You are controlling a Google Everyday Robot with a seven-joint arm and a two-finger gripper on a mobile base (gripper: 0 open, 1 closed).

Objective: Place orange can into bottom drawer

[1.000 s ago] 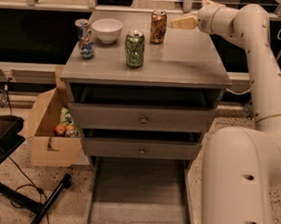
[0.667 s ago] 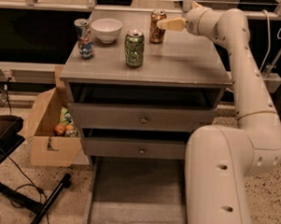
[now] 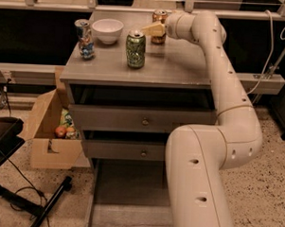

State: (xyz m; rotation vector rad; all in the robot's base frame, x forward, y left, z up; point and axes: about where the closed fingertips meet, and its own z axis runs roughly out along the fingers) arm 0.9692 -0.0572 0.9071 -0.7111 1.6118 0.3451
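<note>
The orange can (image 3: 160, 16) stands upright at the back of the grey cabinet top (image 3: 182, 65), right of centre. My gripper (image 3: 153, 29) has reached in from the right and sits at the can's front, covering its middle. The can rests on the top, not lifted. The bottom drawer (image 3: 124, 195) is pulled out at the cabinet's foot, a long grey tray with nothing showing in it; my arm's white base hides its right part.
A green can (image 3: 136, 50) stands in front of the orange can, to its left. A white bowl (image 3: 107, 29) and a blue-and-silver can (image 3: 84, 37) stand at back left. A cardboard box (image 3: 47, 135) with fruit and black stand legs (image 3: 48, 206) are on the floor at left.
My arm has swung left across the cabinet top. The gripper has gone from right of the orange can to right against it. The cans and bowl have not moved.
</note>
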